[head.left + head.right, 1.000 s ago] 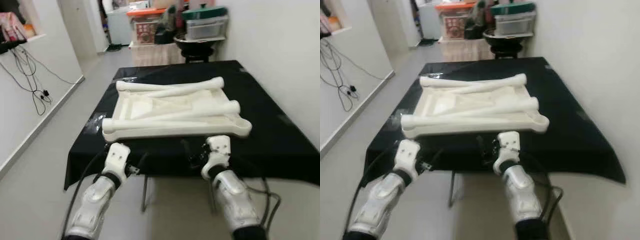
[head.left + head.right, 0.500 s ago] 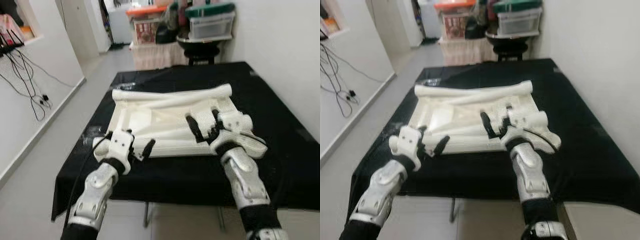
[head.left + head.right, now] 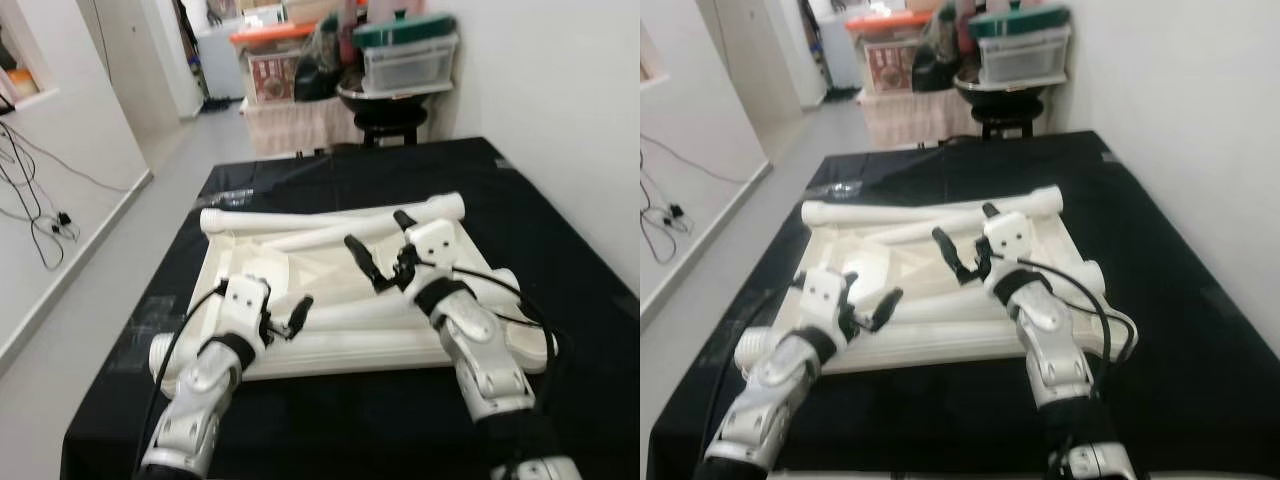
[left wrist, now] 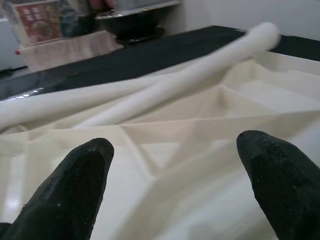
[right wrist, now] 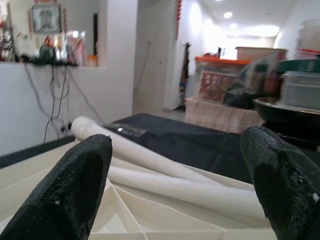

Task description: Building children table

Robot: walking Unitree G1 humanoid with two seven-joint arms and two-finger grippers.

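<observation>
— Where does the cream-white plastic children's tabletop (image 3: 330,300) lie, and where are the tools?

— It lies upside down on the black-covered surface (image 3: 560,250), ribbed underside up, with long cream-white plastic table legs (image 3: 340,232) laid across it and along its edges. The left tool (image 3: 285,320) hovers over the tabletop's near left part, just above a leg lying along the near edge. The right tool (image 3: 378,250) is held above the middle of the tabletop, close to the slanting leg that crosses toward the far right corner.

— Are they holding anything?

— No. Both are spread wide with nothing between the fingers. In the left wrist view the two black fingertips (image 4: 75,190) stand well apart with the ribbed underside (image 4: 200,130) and a leg beyond them; in the right wrist view the fingertips (image 5: 80,185) frame two legs (image 5: 175,187) lying side by side.

— What is hard to make out?

— How many legs there are — the arms cover the near right part of the tabletop, and a black cable loops over the corner there. Whether either tool touches the plastic cannot be told. The stacked storage boxes (image 3: 405,55) and a dark round stool (image 3: 385,105) past the far end of the surface are blurred, and the near edge of the surface is cut off below.
</observation>
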